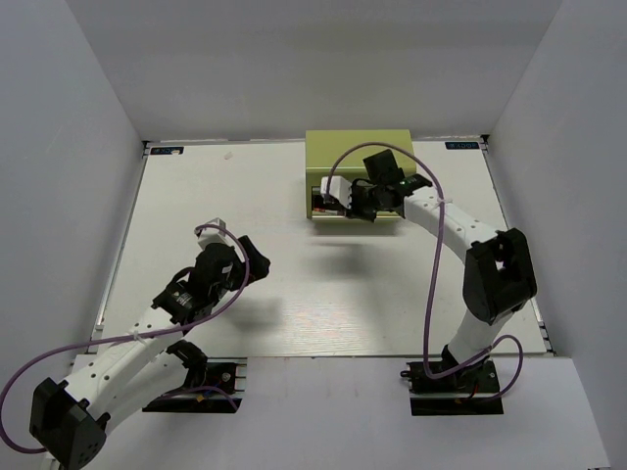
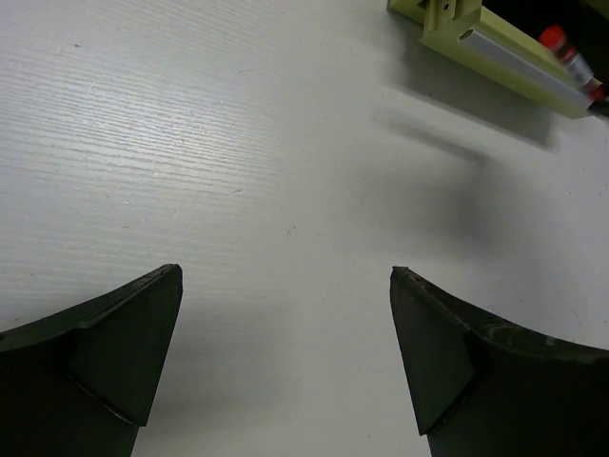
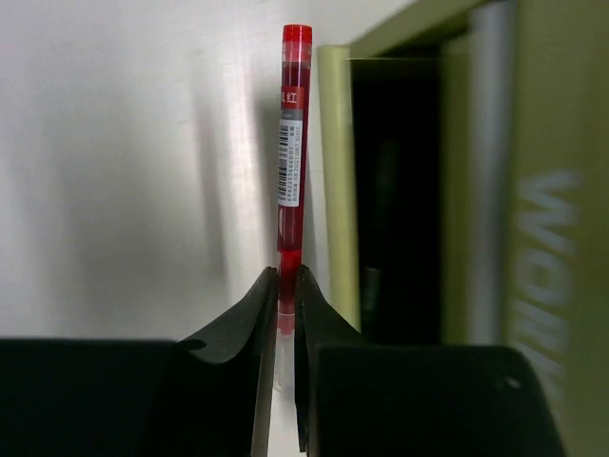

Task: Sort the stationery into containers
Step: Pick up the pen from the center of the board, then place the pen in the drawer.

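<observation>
The white counter [image 1: 245, 196] carries one container, the olive-green tool chest [image 1: 358, 157], which stands at the far side, right of centre. One drawer [image 1: 328, 208] is pulled out toward the arms, so that its dark inside lies open from above. That is probably why the right arm reaches over it from the near side.

The left claw [image 2: 285, 276] hangs over bare counter, well apart from the chest, its fingers spread wide and holding nothing. It looks to be waiting clear of the other arm's work.

The right claw [image 3: 285, 276] is pinched on the thin red pen [image 3: 291, 162]. It grips the pen near its lower end, so most of the barrel sticks out ahead and the labelled part can be seen. In the right wrist view the pen runs along the drawer's pale green front wall, just beside the dark opening and not clearly over it. A small shift toward the opening seems called for before letting go, or the pen may land on the wall or on the counter.

In the left wrist view the same red-capped pen [image 2: 569, 52] shows in front of the drawer's front lip, not inside.
</observation>
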`<state>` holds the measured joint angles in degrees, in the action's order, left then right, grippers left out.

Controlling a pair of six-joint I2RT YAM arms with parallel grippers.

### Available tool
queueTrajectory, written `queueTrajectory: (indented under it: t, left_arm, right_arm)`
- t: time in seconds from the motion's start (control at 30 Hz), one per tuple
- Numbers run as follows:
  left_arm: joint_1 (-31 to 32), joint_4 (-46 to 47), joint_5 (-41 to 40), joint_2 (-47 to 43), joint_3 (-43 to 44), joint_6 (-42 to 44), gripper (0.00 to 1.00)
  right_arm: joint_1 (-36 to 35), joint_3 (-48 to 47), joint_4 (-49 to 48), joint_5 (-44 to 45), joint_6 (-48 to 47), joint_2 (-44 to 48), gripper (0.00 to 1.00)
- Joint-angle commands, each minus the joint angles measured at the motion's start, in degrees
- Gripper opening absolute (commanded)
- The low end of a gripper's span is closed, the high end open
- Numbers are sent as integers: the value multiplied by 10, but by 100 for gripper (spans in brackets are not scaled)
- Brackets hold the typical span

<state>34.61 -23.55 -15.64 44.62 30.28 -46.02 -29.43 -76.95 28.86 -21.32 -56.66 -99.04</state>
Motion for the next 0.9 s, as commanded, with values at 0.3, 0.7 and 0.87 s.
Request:
queueTrajectory:
  t: [0.3, 0.7, 0.87]
  left_arm:
    - [0, 18, 10, -12, 4, 7, 100]
    - [0, 24, 15, -12, 4, 7, 100]
    - [0, 24, 15, -7, 4, 7, 100]
  right_arm:
    - [39, -113, -8, 49, -7, -35, 1]
    - [44, -111, 11, 55, -50, -76, 13]
    - [44, -109, 11, 55, -44, -79, 52]
